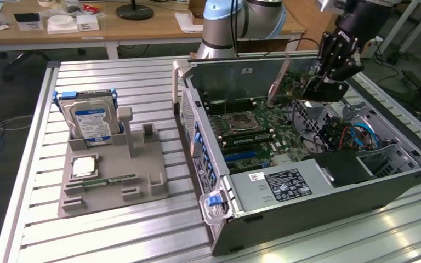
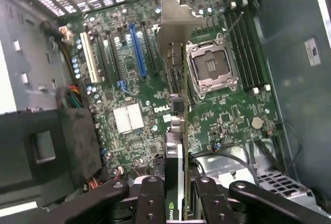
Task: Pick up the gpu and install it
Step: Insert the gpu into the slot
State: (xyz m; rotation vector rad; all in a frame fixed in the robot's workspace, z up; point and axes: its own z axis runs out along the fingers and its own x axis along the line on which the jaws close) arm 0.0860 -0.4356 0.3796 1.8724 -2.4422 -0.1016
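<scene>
Wrist view gives us the gripper (image 2: 174, 195) pinching the gpu (image 2: 178, 115) edge-on over the motherboard (image 2: 129, 118), with its silver bracket beside the CPU socket (image 2: 212, 69) and the expansion slots (image 2: 137, 50). From the exterior view, we see the case (image 1: 328, 203) walls around it and the hard drive (image 1: 90, 123) well apart on its grey holder (image 1: 115, 189).

The pincer (image 2: 175, 195) clamps the gpu (image 2: 176, 125) edge-on over the green motherboard (image 2: 124, 131). The card's silver bracket (image 2: 175, 22) sits near the open processor socket (image 2: 212, 69).
</scene>
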